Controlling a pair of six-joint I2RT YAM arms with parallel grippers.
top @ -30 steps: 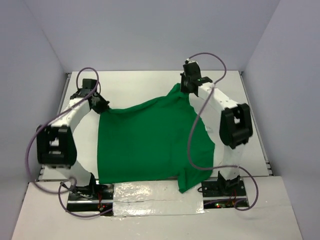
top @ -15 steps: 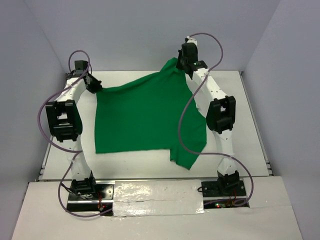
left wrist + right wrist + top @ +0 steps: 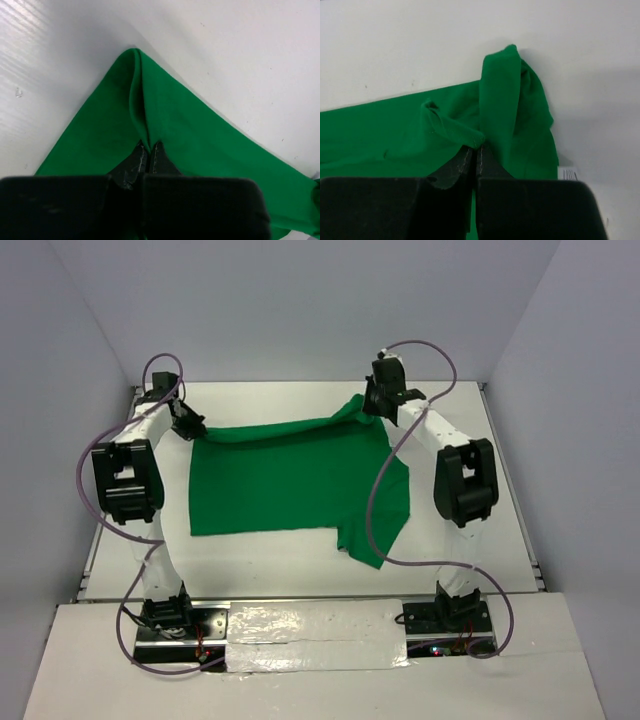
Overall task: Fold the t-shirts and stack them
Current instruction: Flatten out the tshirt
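Observation:
The green t-shirt (image 3: pixel 290 480) lies spread across the middle of the table, one sleeve sticking out at the near right. My left gripper (image 3: pixel 192 428) is shut on its far left corner, low over the table. The left wrist view shows the fingertips pinching a ridge of the t-shirt (image 3: pixel 150 115) at my left gripper (image 3: pixel 150 146). My right gripper (image 3: pixel 368 410) is shut on the far right corner. In the right wrist view the cloth (image 3: pixel 505 110) bunches at my right gripper (image 3: pixel 474 148), and a white label shows at the right.
The white table (image 3: pixel 270 400) has grey walls on the left, back and right. Purple cables loop over both arms; the right one hangs across the shirt's right side. A foil-taped strip (image 3: pixel 310 625) runs along the near edge between the arm bases.
Both grippers have carried the shirt's far edge away from the bases and still hold it above the table. The shirt slid away from the near edge and now lies flatter.

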